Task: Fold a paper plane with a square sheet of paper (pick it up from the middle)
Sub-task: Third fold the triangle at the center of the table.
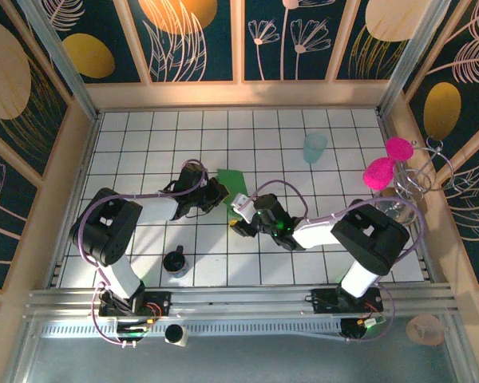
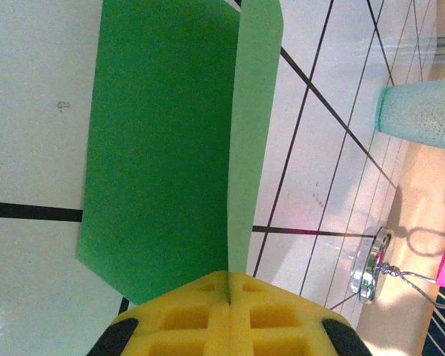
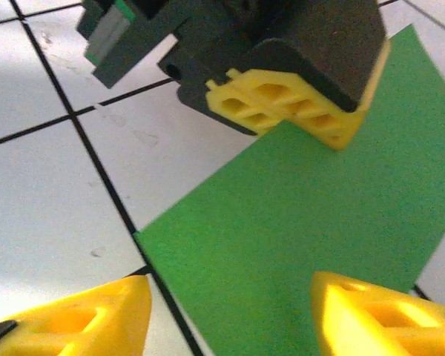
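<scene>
The square sheet of paper (image 2: 159, 148) is bright green and bent along a crease. One panel lies on the tiles and a paler flap (image 2: 254, 111) stands up. My left gripper (image 2: 228, 288) is shut on the sheet at the crease's near end, its yellow pads pressed together. From above, the left gripper (image 1: 217, 194) sits at the sheet's (image 1: 233, 182) left edge. My right gripper (image 3: 230, 319) is open, its fingertips (image 3: 81, 319) straddling a corner of the sheet (image 3: 297, 222) just above the table. It faces the left gripper's pads (image 3: 297, 107). The paper plane is still just this creased sheet.
A pale teal cup (image 1: 314, 147) stands at the back right of the tiled table (image 1: 144, 144). A small dark cup (image 1: 176, 262) sits near the front left. A wire stand (image 1: 419, 179) with pink pieces (image 1: 379, 171) is at the right wall. Wooden walls enclose the table.
</scene>
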{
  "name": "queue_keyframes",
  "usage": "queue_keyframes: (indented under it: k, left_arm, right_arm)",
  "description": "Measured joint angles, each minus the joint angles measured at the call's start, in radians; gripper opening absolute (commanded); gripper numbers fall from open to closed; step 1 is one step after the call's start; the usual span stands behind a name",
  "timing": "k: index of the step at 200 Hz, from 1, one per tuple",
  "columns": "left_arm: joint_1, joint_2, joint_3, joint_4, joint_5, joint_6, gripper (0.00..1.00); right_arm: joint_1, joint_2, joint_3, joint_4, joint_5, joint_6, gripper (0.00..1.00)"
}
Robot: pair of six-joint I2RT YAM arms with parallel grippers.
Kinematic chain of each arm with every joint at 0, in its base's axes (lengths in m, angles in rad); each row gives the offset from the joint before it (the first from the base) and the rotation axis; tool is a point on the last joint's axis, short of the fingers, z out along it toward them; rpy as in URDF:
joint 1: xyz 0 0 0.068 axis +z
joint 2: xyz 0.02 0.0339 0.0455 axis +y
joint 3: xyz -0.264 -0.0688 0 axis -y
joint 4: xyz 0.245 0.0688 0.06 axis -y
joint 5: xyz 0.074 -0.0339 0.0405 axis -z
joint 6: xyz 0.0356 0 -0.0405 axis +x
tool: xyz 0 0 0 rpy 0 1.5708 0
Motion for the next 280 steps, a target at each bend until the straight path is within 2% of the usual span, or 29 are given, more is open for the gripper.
queue_keyframes:
  k: [32,112,144,160,182,221,251,280]
  left_arm:
    - [0.000,0.003,0.000,-0.001,0.000,0.000,0.02]
    - [0.000,0.016,0.000,-0.004,0.003,0.001,0.02]
    - [0.000,0.017,0.000,-0.005,0.003,0.001,0.04]
    - [0.000,0.017,0.000,-0.006,0.004,0.001,0.09]
    - [0.001,0.017,0.000,-0.016,0.002,0.012,0.26]
    - [0.038,-0.023,0.010,-0.143,-0.056,0.108,0.39]
    - [0.090,-0.106,0.064,-0.262,-0.140,0.202,0.42]
    - [0.085,-0.129,0.138,-0.285,-0.138,0.265,0.39]
  right_arm:
    - [0.000,0.001,-0.001,0.037,0.043,-0.021,0.47]
    - [0.005,-0.027,-0.026,0.052,0.033,-0.032,0.36]
    - [0.011,-0.027,-0.026,0.052,0.011,-0.029,0.22]
    - [0.013,-0.027,-0.026,0.052,-0.001,-0.033,0.13]
    - [0.013,-0.027,-0.024,0.044,-0.023,-0.022,0.03]
    - [0.013,-0.027,-0.003,-0.034,-0.070,0.011,0.01]
    - [0.013,-0.028,0.021,-0.114,-0.126,0.064,0.00]
    - [0.012,-0.032,0.032,-0.191,-0.173,0.130,0.00]
